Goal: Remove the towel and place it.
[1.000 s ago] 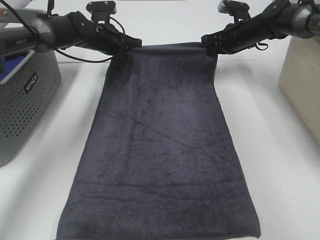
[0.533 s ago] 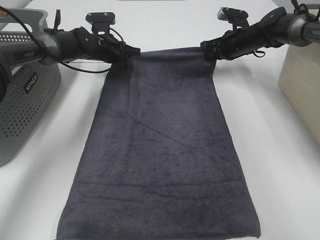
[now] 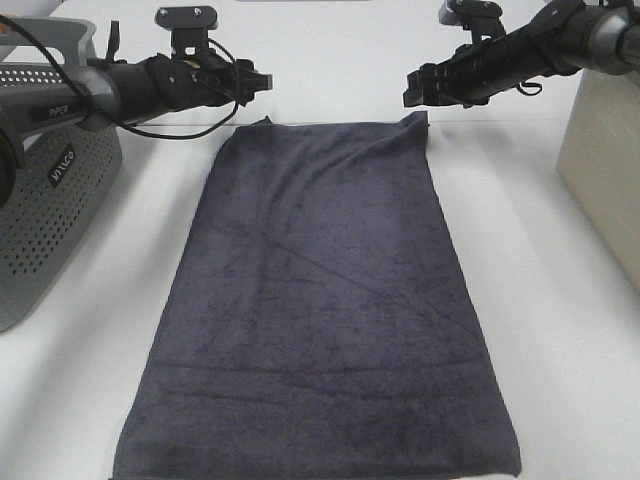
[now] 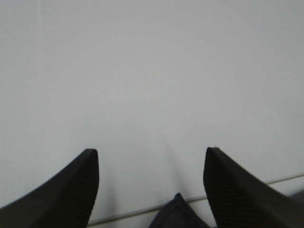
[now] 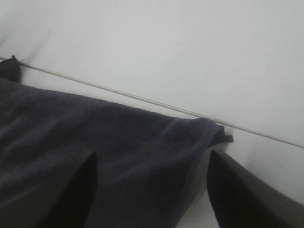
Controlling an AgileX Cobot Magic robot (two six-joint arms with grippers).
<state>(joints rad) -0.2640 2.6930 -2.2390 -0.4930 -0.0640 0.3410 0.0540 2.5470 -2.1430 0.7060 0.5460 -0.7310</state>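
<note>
The dark charcoal towel [image 3: 325, 300] lies spread flat and lengthwise on the white table [image 3: 570, 330]. My left gripper [image 3: 262, 82] is open and empty, raised above the towel's far left corner; that corner tip shows between its fingers in the left wrist view [image 4: 176, 216]. My right gripper [image 3: 412, 88] is open and empty, raised above the far right corner. The right wrist view shows the towel's far edge and corner [image 5: 209, 130] lying on the table below the fingers [image 5: 237, 194].
A grey perforated basket [image 3: 45, 200] stands at the left edge beside the towel. A beige box [image 3: 605, 170] stands at the right edge. A thin seam line [image 5: 142, 99] runs across the table just beyond the towel's far edge.
Both grippers have let go of the towel's far corners. The far edge has dropped onto the table and now lies flat.
</note>
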